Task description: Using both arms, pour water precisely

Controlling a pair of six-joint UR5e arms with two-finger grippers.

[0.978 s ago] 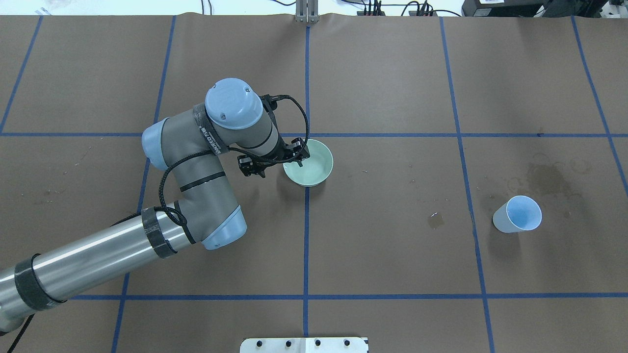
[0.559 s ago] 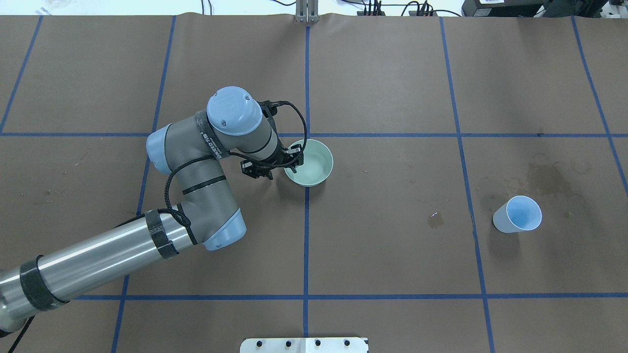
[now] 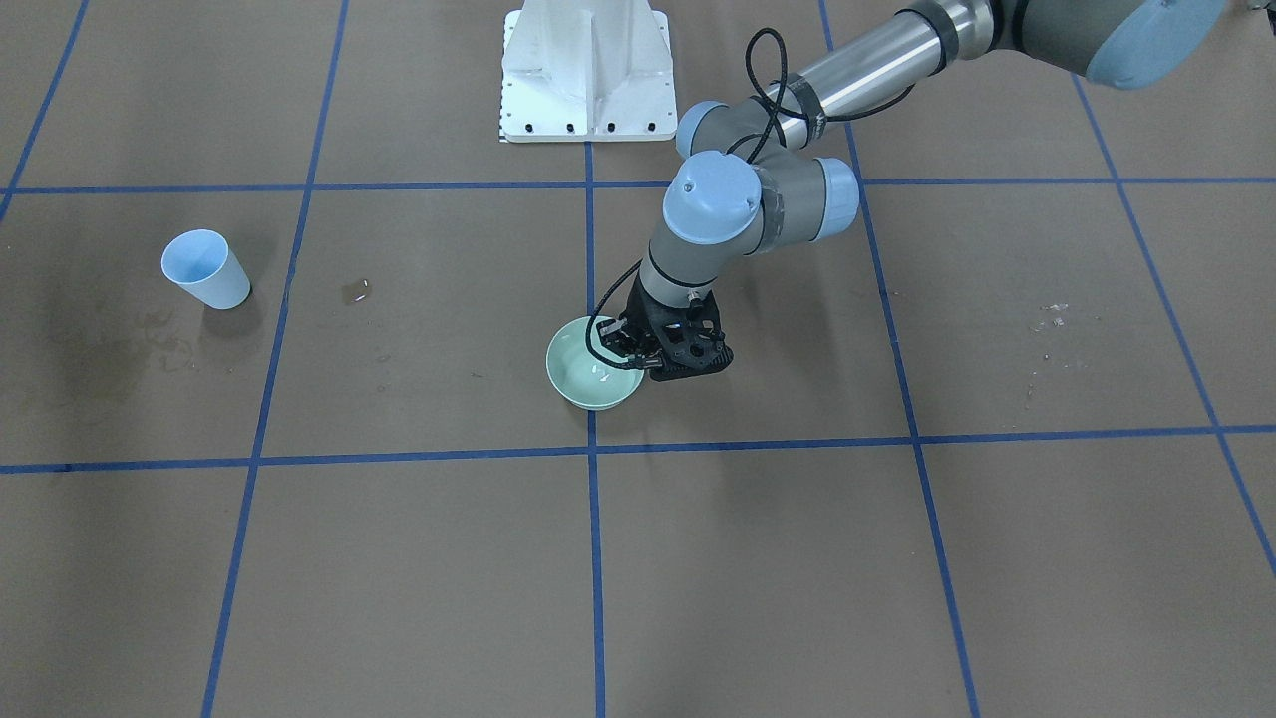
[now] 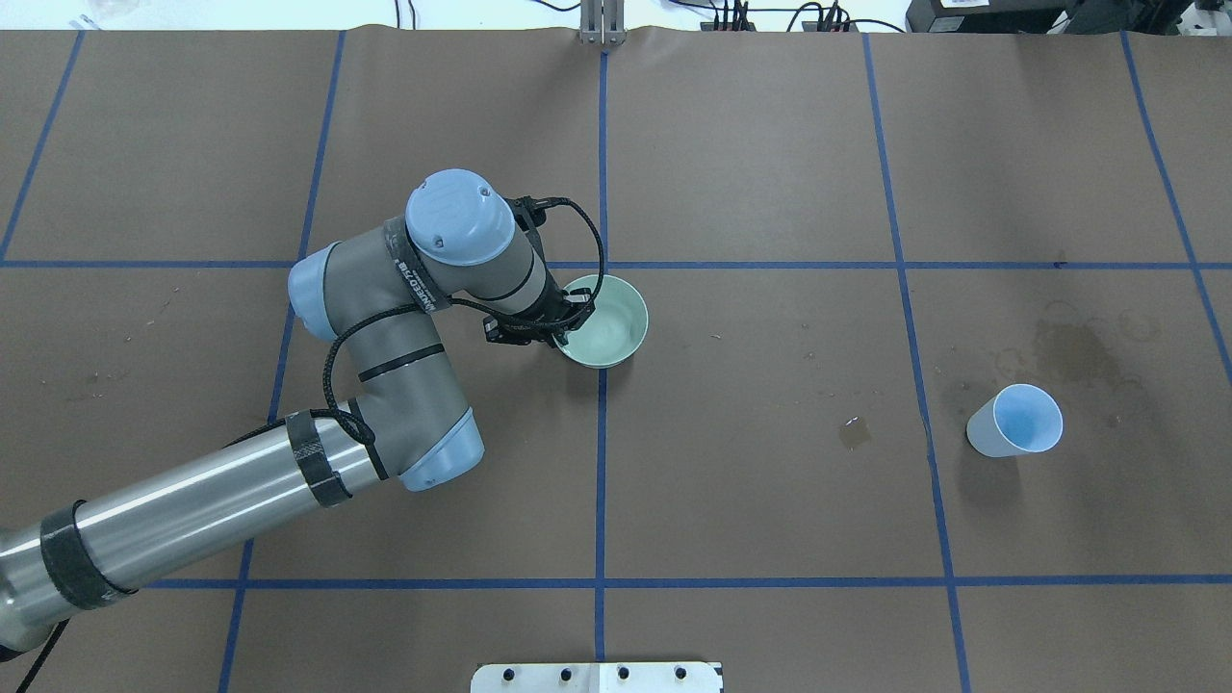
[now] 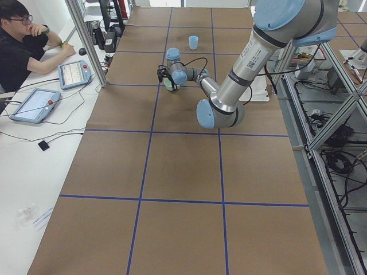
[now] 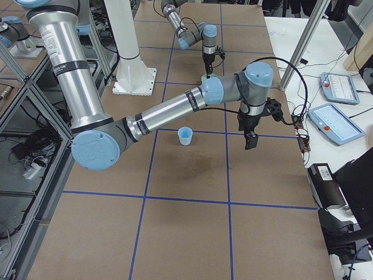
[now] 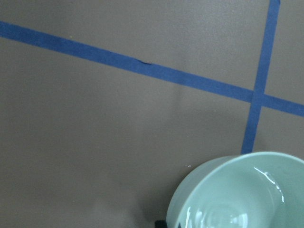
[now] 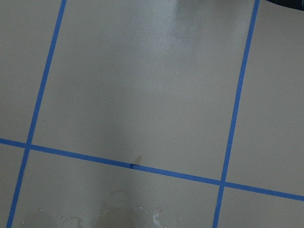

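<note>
Grasp step: left gripper (image 4: 570, 320) pinches the rim of the green bowl (image 4: 616, 327) mid-counter (image 4: 770, 481), and water (image 7: 268, 176) glints inside the bowl. A second ago the gripper was wider; it has since narrowed onto the rim. The right gripper is open and empty. Next, probably a release of the rim.

beneath me lies a table (image 4: 770, 144) covered in brown paper, gridded with blue tape lines (image 4: 602, 481) and marked by a dark damp stain (image 4: 1068, 351). beside it, a white desk (image 5: 23, 172) carries two teach pendants (image 5: 35, 104); an operator (image 5: 17, 54) in black sits there by an aluminium post (image 5: 86, 43).
</note>
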